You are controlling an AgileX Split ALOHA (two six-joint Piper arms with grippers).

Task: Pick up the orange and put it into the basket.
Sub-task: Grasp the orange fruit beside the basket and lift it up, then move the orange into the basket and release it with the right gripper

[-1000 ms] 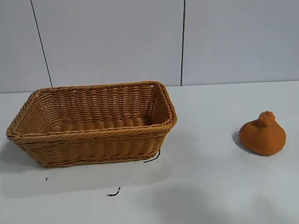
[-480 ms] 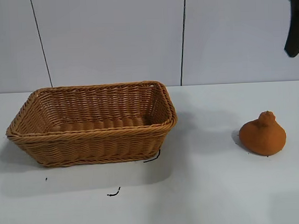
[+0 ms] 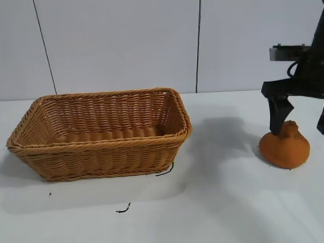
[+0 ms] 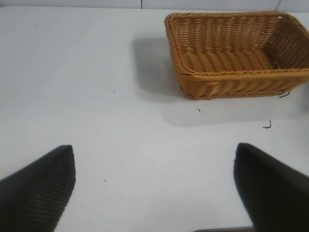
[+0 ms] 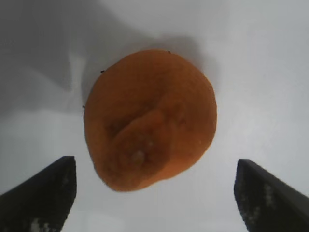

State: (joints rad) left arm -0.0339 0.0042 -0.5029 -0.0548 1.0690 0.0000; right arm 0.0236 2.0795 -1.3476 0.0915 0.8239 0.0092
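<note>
From outside the rig we see the basket sitting on the white table at the left, and the orange well apart from it at the right, resting on the table with its knobby top up. The right gripper points down over the orange with its fingers spread wide, one dark finger just beside the knob and the other near the frame's edge; whether either touches the fruit we cannot quite tell. A few small black marks lie on the table in front of the basket.

From the left wrist we see the left gripper with fingers released (nothing between them), the basket farther off.

From the right wrist we see the orange on the table between the open fingers, not grasped.
</note>
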